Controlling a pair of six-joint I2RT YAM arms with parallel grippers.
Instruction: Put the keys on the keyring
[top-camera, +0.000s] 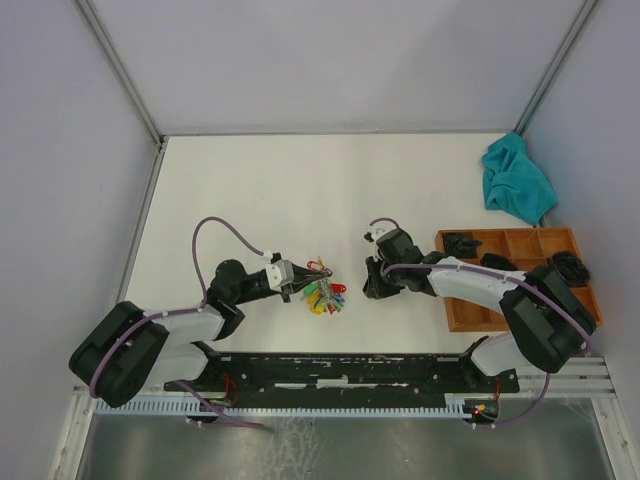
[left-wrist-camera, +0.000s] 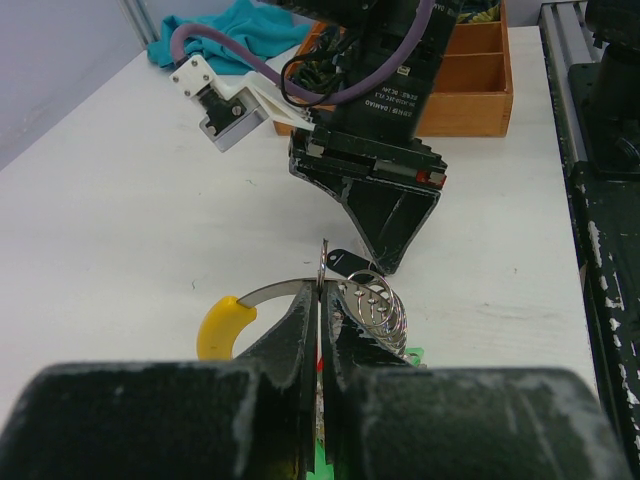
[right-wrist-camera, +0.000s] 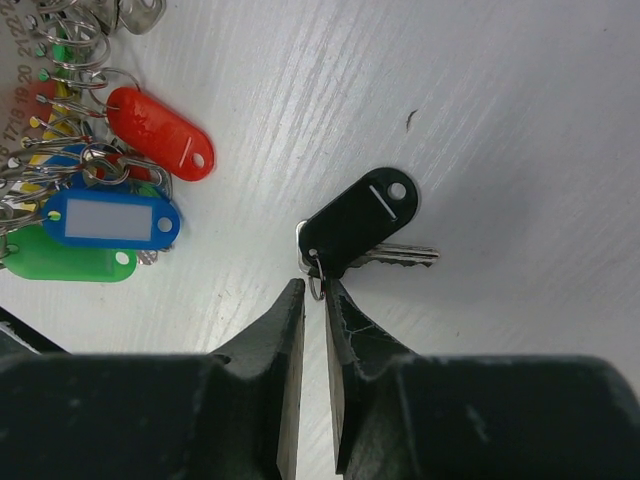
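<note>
While the left fingers (left-wrist-camera: 296, 340) are shut on the silvery keyring (left-wrist-camera: 272, 292), the right fingers (right-wrist-camera: 284, 335), almost closed, close in on the small ring of the flat black key (right-wrist-camera: 358, 222) at their tips.

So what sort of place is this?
Probably a robot lab test cell: a white table boxed in by plain grey panels, a left arm and right arm bolted at its near edge, and a wooden compartment tray.
</note>
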